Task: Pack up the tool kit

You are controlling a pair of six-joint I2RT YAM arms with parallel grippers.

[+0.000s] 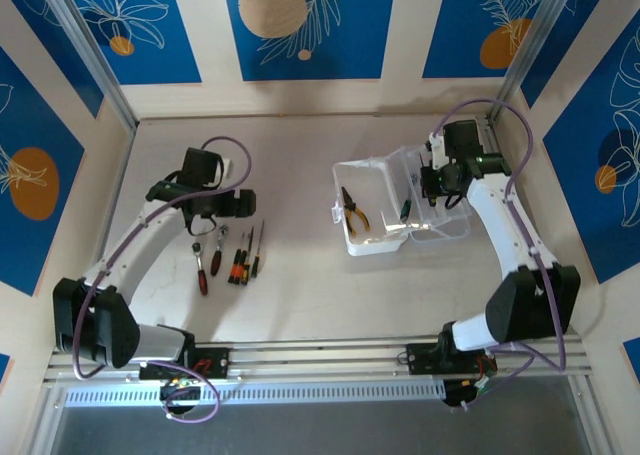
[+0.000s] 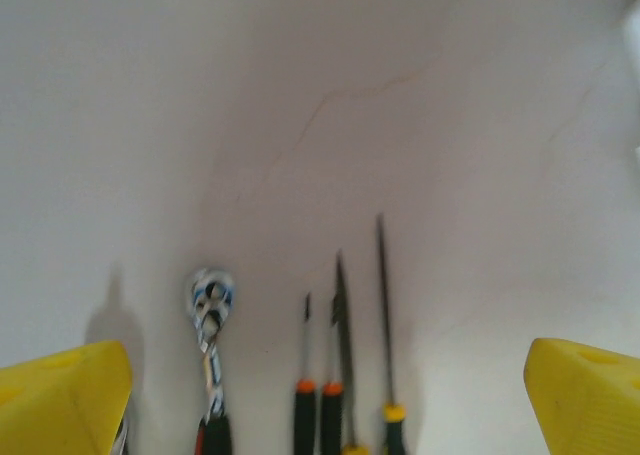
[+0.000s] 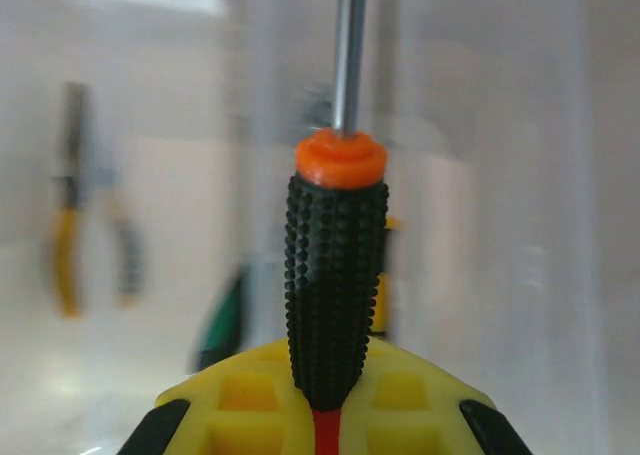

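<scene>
A translucent white rectangular plastic case (image 1: 385,243) lies open just right of the centre of a white table (image 1: 300,305), about midway between its near and far edges. Yellow-handled pliers (image 1: 352,213) lie inside the case's left half. The right gripper (image 3: 325,405) hangs over the case's right half. Its jaws are closed on a screwdriver with a black studded handle and orange collar (image 3: 336,275), and the metal shaft points away from the wrist toward the case. The case interior behind it is blurred.

Left of the table's centre, loose tools lie side by side with their handles toward the near edge. They include a metal ratchet with a red handle (image 2: 210,320) and three slim screwdrivers with black handles (image 2: 335,375) and orange or yellow collars. The left gripper (image 2: 330,405) hovers well above the table with its jaws wide open, gripping nothing. In its wrist view, its yellow fingertips (image 2: 65,400) sit on either side of the row.
</scene>
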